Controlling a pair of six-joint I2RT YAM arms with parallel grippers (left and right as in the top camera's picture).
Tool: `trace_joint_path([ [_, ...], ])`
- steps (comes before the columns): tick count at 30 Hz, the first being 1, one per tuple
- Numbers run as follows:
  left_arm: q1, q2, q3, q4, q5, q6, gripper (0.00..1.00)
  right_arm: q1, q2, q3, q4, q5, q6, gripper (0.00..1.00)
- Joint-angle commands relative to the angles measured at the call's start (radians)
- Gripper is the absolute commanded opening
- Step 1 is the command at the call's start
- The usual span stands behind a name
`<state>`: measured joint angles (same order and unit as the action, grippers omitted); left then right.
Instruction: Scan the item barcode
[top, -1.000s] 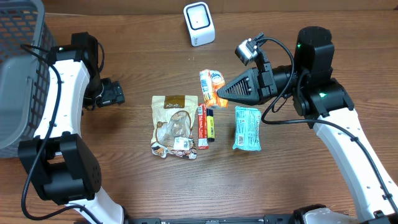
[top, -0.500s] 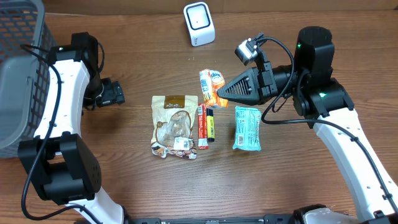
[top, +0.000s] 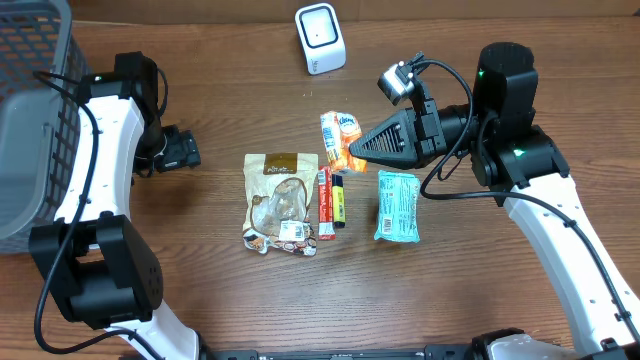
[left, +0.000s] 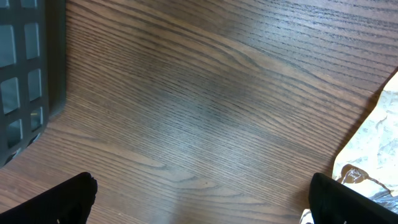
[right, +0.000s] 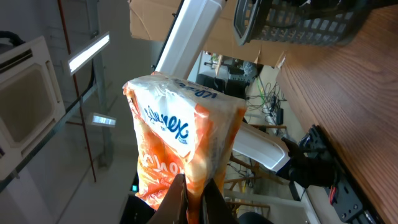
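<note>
My right gripper (top: 353, 149) is shut on an orange-and-white Kleenex tissue pack (top: 341, 139), pinching it by its edge and holding it just behind the row of items on the table. In the right wrist view the pack (right: 180, 137) sticks up from the closed fingers of the gripper (right: 194, 200). A white barcode scanner (top: 320, 38) stands at the back of the table, apart from the pack. My left gripper (top: 184, 150) hovers open over bare wood at the left. In its wrist view the gripper (left: 202, 196) has both fingertips (left: 65, 199) spread wide with nothing between them.
On the table lie a brown snack bag (top: 281, 200), a red stick pack (top: 324, 203), a yellow-black tube (top: 339, 199) and a teal packet (top: 398, 206). A dark mesh basket (top: 30, 120) stands at the far left, with its corner (left: 31, 68) near my left gripper.
</note>
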<state>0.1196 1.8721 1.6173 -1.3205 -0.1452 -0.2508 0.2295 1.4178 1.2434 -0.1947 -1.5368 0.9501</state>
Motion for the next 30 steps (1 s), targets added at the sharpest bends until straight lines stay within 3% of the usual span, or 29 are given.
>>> trace_joint_path([
  [1,-0.002,0.007,0.013,-0.002,0.008,0.019,1.00,-0.003,-0.005,0.013,0.006,0.000,-0.021,0.04],
  [8,-0.002,0.007,0.013,-0.002,0.008,0.019,1.00,0.008,-0.005,0.013,-0.055,0.144,-0.150,0.04],
  [16,-0.002,0.007,0.013,-0.002,0.008,0.019,1.00,0.008,-0.003,0.013,-0.432,0.576,-0.515,0.04],
  [25,-0.002,0.007,0.013,-0.002,0.008,0.019,1.00,0.008,-0.002,0.013,-0.628,0.948,-0.575,0.04],
  [30,-0.002,0.007,0.013,-0.002,0.008,0.019,1.00,-0.024,0.007,0.084,-0.670,0.998,-0.559,0.03],
])
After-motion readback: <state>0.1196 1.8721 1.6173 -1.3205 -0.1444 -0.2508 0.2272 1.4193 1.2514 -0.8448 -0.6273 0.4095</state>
